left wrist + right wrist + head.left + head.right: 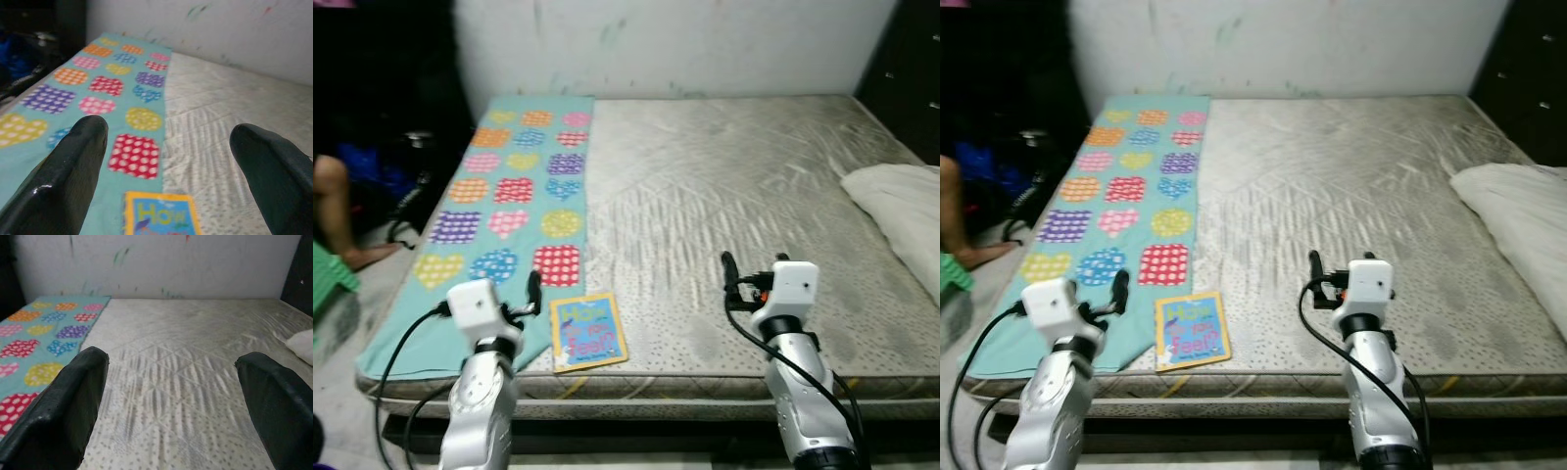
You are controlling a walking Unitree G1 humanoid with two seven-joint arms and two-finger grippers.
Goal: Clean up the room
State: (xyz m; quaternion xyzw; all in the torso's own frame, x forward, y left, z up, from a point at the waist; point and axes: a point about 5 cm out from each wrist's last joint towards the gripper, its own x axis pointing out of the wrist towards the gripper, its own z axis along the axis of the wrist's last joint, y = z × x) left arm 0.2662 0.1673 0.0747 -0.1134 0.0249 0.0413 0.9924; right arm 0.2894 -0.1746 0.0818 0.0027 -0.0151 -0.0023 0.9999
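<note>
Left gripper (534, 291): fingers spread, empty, raised over the near edge of the mattress (724, 196), just left of the book (588, 331). Right gripper (729, 279): fingers spread, empty, above bare mattress, well apart from the book.

The book lies flat at the near edge, partly overlapping the heart-print cloth (514, 191). A white pillow (901, 211) lies at the far right.

Likely step: collect the book. Lower the left gripper onto the book's near edge, pinching the cover only, not the cloth beneath.
</note>
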